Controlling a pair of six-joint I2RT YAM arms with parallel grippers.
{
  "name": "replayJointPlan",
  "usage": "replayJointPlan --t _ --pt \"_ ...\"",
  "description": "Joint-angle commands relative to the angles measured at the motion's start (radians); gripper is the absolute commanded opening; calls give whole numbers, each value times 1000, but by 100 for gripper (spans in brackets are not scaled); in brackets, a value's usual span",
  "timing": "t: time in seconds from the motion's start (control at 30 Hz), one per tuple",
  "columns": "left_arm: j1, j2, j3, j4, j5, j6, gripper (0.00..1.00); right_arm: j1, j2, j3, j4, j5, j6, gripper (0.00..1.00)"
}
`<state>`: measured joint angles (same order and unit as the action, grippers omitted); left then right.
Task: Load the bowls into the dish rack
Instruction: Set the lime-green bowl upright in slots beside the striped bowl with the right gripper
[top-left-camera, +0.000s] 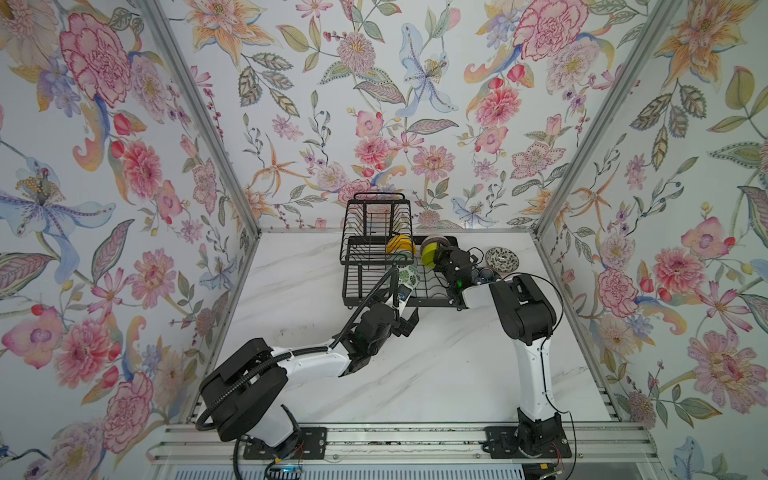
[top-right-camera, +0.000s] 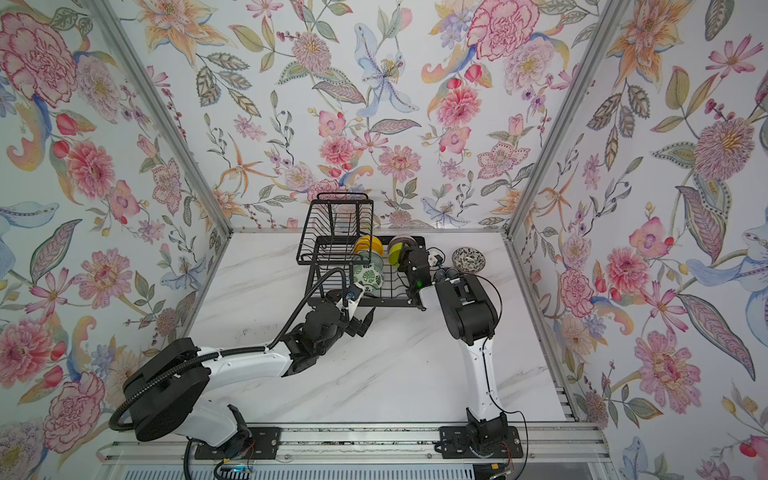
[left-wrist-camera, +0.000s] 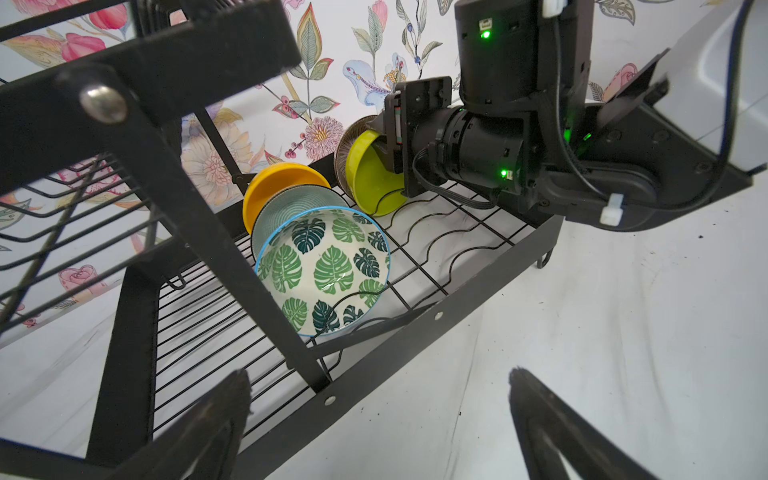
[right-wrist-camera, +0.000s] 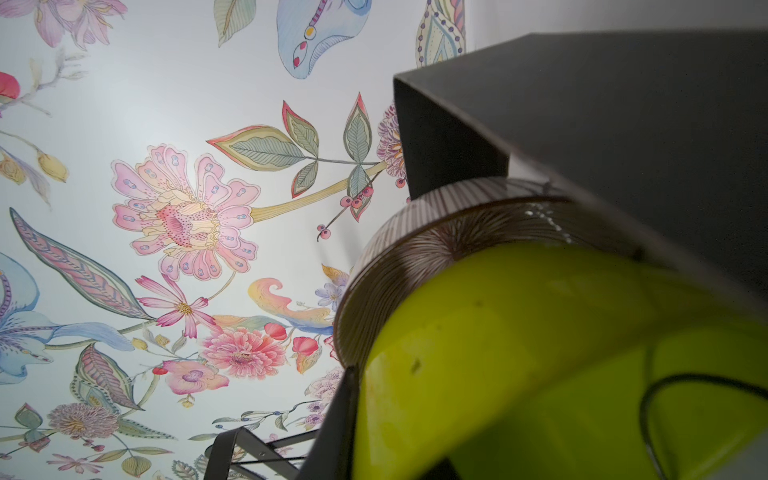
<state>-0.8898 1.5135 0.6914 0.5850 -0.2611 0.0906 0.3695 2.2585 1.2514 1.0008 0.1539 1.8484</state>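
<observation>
Black-and-white bowl (top-left-camera: 501, 259) shows only in both top views, beside dish rack (top-left-camera: 432, 302).

**Floral booth over a marble top**

Three walls close the space in both top views: a back wall (top-left-camera: 374, 104), a left wall (top-left-camera: 83, 208) and a right wall (top-left-camera: 706, 208). All are papered in pale wallpaper with large pink, orange and blue flowers and grey-green leaves. Slanting metal posts (top-left-camera: 200, 112) mark the two back corners. The table (top-left-camera: 415, 374) is white marble with faint grey veins, and a few dark specks (left-wrist-camera: 700, 237) show on it in the left wrist view. A metal rail (top-left-camera: 395, 442) runs along its near edge, with a slatted grille (top-left-camera: 374, 473) below. Light is soft and diffuse.
</observation>
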Motion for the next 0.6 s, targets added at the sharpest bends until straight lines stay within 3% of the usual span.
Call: replayJointPlan --t 0.0,0.57 --pt "9 -21 -8 4 12 -20 99 2 -10 -10 -126 -47 11 18" --pt "-4 -8 7 11 -2 -40 99 -10 -57 -23 -123 -65 6 30"
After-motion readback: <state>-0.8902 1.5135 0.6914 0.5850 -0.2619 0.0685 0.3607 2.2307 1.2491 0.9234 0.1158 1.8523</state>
